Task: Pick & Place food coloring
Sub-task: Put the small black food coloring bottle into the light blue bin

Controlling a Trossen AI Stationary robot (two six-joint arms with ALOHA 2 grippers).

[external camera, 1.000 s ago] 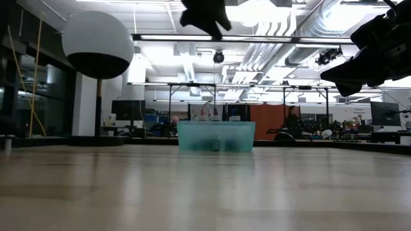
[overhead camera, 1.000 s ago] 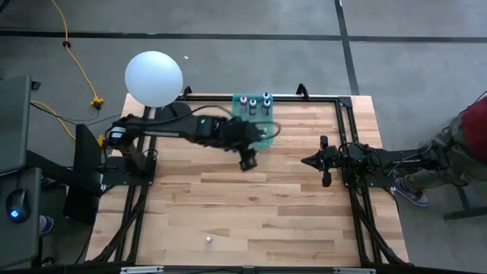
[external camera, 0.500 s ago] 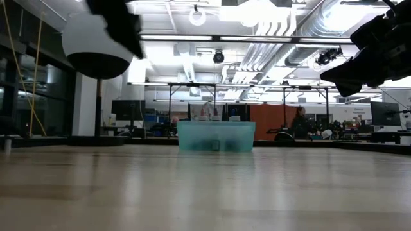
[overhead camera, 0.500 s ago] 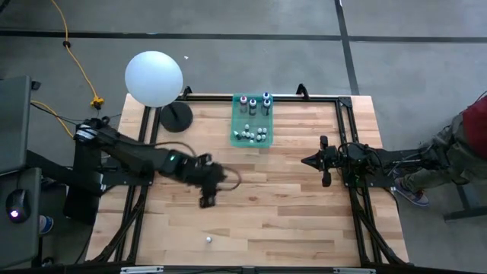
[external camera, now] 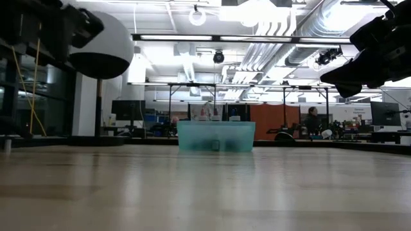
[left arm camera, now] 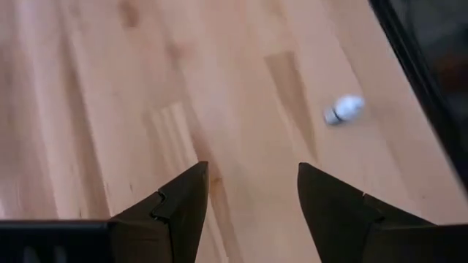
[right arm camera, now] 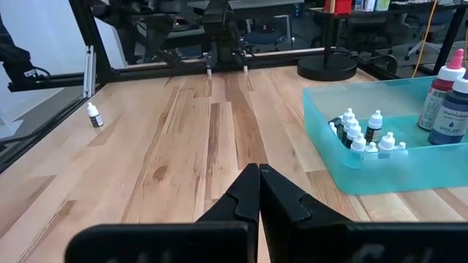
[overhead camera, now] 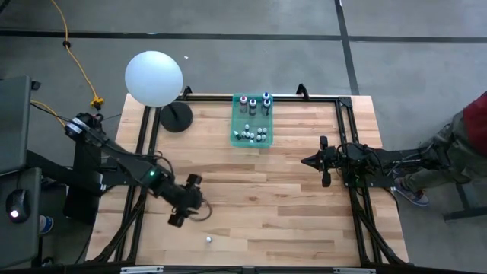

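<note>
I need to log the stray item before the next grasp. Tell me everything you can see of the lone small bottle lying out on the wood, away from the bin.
The lone small bottle is tiny, with a whitish body and a dark band below its cap. It appears to stand upright on the bare wooden table near the front edge, touching nothing else. The left gripper hovers open close by.

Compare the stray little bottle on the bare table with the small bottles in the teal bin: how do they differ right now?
The stray bottle is alone on the wood table, near its front edge; the small bottles cluster inside the teal bin. In the right wrist view the stray bottle stands upright, as do the binned ones. The open left gripper is close to the stray one; the shut right gripper waits nearer the bin. All share white caps.
</note>
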